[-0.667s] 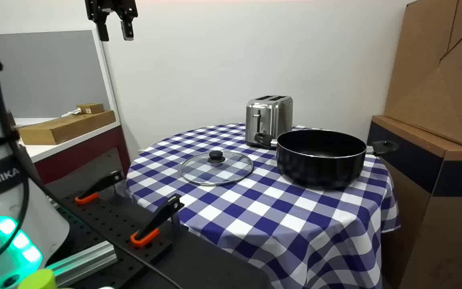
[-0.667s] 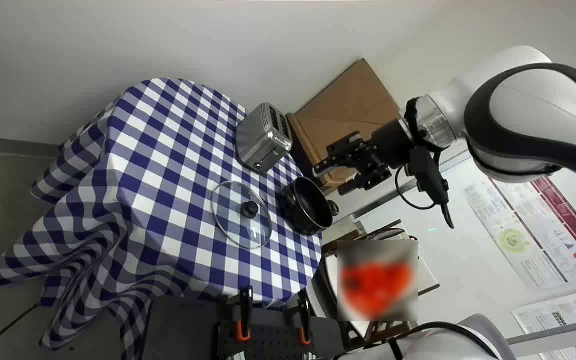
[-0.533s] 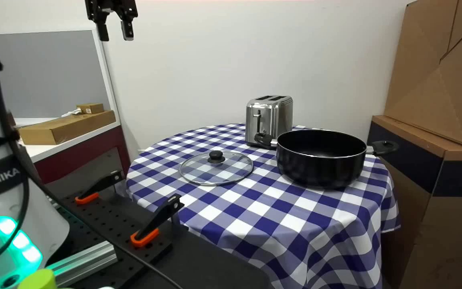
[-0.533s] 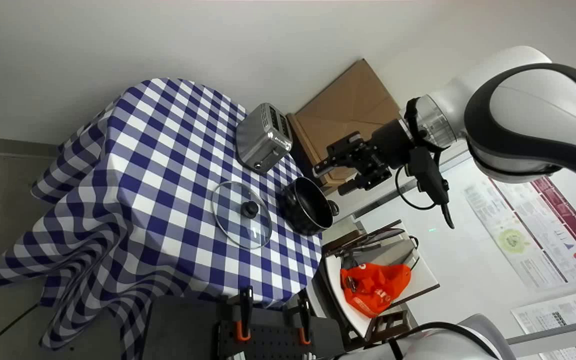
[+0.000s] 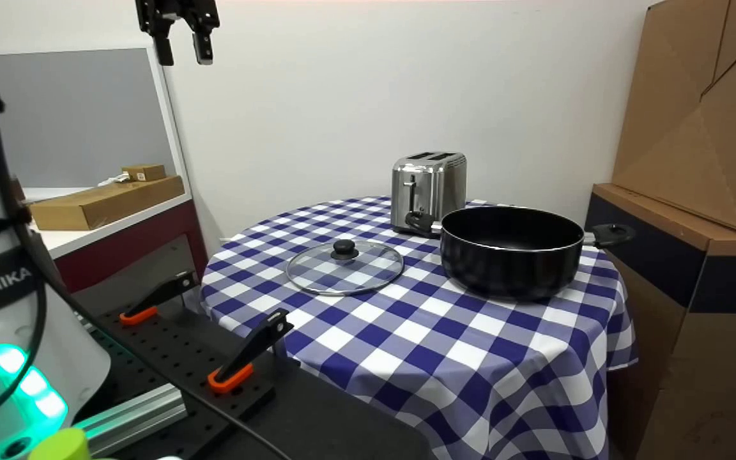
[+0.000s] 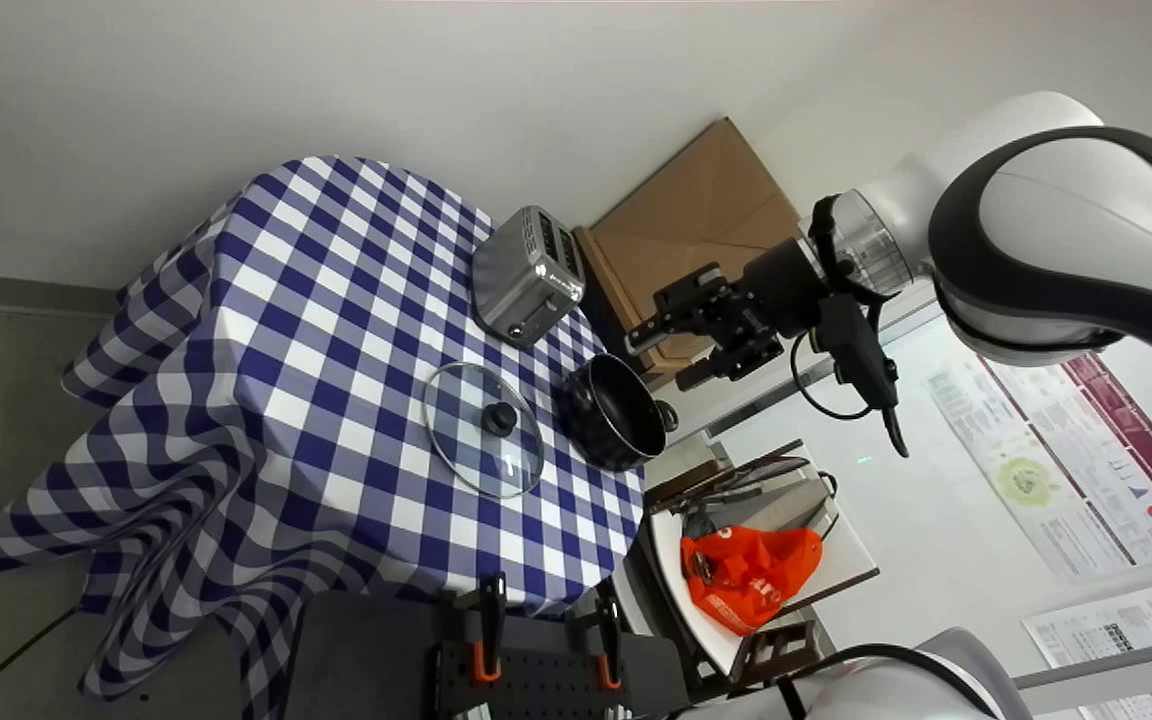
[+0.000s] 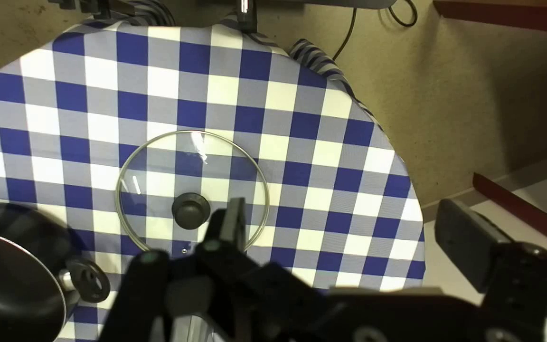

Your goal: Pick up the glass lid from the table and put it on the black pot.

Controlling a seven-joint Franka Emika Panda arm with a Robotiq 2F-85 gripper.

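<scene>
The glass lid [image 5: 368,271] lies flat on the checkered table [image 5: 406,332], its black knob [image 5: 344,249] facing up. The lid also shows in an exterior view [image 6: 466,430] and in the wrist view [image 7: 159,190]. The black pot [image 5: 512,271] stands upright beside the lid, uncovered. It also shows in an exterior view [image 6: 588,430] and, cut off at the lower left, in the wrist view [image 7: 26,232]. My gripper [image 5: 184,57] is open and empty, high above the table and apart from lid and pot. Its spread fingers show in an exterior view [image 6: 658,362] and in the wrist view [image 7: 344,218].
A silver toaster [image 5: 429,191] stands on the table close behind the pot; it also shows in an exterior view [image 6: 526,280]. Black clamps with orange pads [image 5: 250,348] stick up at the workbench edge. Cardboard boxes [image 5: 694,128] rise beside the table, near the pot.
</scene>
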